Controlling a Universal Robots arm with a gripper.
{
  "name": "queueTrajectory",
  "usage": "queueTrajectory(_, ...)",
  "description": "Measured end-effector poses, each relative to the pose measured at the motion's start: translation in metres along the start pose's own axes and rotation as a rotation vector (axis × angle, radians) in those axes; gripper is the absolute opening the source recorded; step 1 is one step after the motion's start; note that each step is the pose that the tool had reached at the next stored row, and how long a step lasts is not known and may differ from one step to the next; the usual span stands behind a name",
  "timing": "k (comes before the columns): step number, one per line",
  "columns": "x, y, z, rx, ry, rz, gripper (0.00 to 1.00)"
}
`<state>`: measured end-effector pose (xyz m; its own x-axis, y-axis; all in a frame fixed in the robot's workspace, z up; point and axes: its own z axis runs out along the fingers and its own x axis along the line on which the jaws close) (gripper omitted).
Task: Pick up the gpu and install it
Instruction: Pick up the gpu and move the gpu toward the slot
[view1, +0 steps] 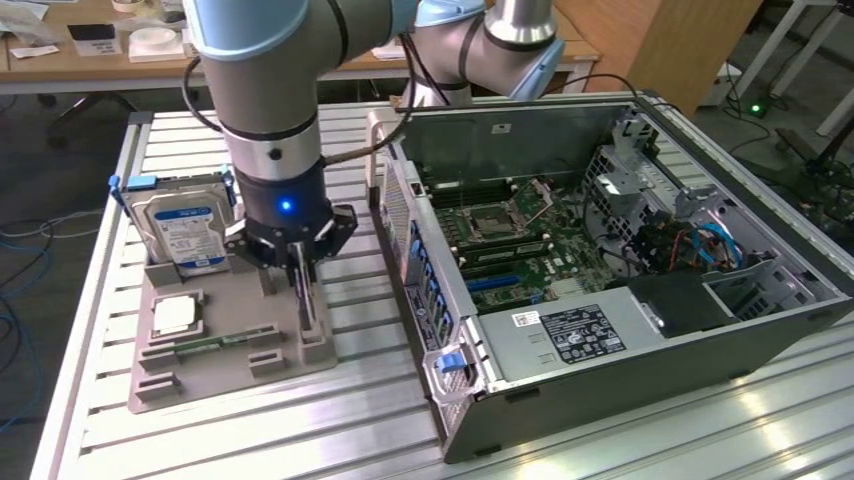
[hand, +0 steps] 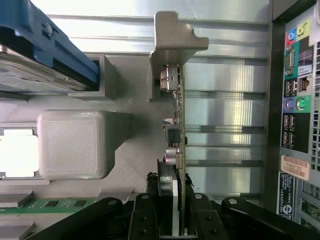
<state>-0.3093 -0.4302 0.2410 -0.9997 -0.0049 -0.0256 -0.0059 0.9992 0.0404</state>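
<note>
Arm (view1: 260, 90) over the parts tray: we see it reaching straight down above the slatted worktop (view1: 374, 430), its end effector (view1: 299, 268) clenched on the gpu (view1: 311, 312). In the exterior view the card stands on edge, a slim dark blade along the three o'clock side of the grey tray (view1: 214, 380), with its lower edge down in the tray's slot.

The hard drive (view1: 187, 235) stands upright in the tray's eleven o'clock corner, the square chip (view1: 176, 315) lies at nine o'clock of the gpu, and a green memory stick (view1: 214, 345) rests near the tray's middle. The open computer case (view1: 601, 330) lies just beside the tray, at its three o'clock.

From the wrist view we see the gpu (hand: 180, 120) edge-on, running from its metal bracket (hand: 172, 40) into the end effector (hand: 174, 220). The black fingers (hand: 145, 220) sit one on each face of the card, close against it. The case's port panel (hand: 295, 90) flanks one side, the drive (hand: 30, 75) and the chip (hand: 15, 152) the other.
</note>
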Motion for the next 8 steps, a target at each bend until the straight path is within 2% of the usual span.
queueTrajectory(8, -0.001, 0.0009, -0.0231, -0.0040, 0.0000, 0.000, 0.28)
